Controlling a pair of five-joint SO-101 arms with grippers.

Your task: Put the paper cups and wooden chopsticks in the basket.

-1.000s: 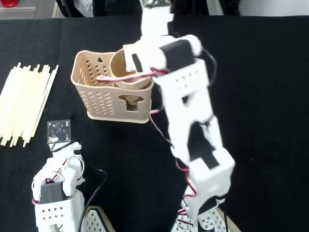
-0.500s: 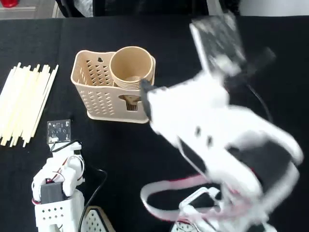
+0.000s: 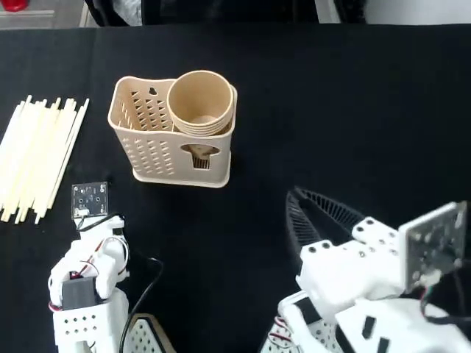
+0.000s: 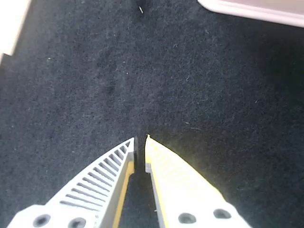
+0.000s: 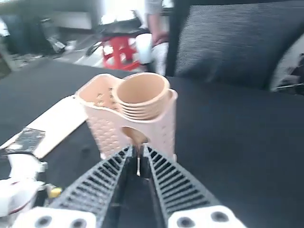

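A stack of paper cups (image 3: pixel 200 101) stands in the right end of the beige basket (image 3: pixel 158 151), its rim above the basket's. The wooden chopsticks (image 3: pixel 37 158) lie in a loose bundle on the table, left of the basket. My right gripper (image 3: pixel 294 197) is raised at the near right, shut and empty, its tips toward the basket. The right wrist view has this gripper (image 5: pixel 138 153) facing the basket (image 5: pixel 111 126) and cups (image 5: pixel 142 92) from a distance. My left gripper (image 4: pixel 141 140) is shut and empty over bare black cloth, near the chopsticks (image 4: pixel 12 23) and the basket's edge (image 4: pixel 251 9).
The table is covered in black cloth (image 3: pixel 353 110). The left arm (image 3: pixel 85 287) is folded at the near left edge, with its camera board (image 3: pixel 90 198) just ahead of it. A chair and a person show in the room behind.
The right arm has pulled back from over the basket to the near right edge, leaving the cups in the basket. The left arm has not moved.
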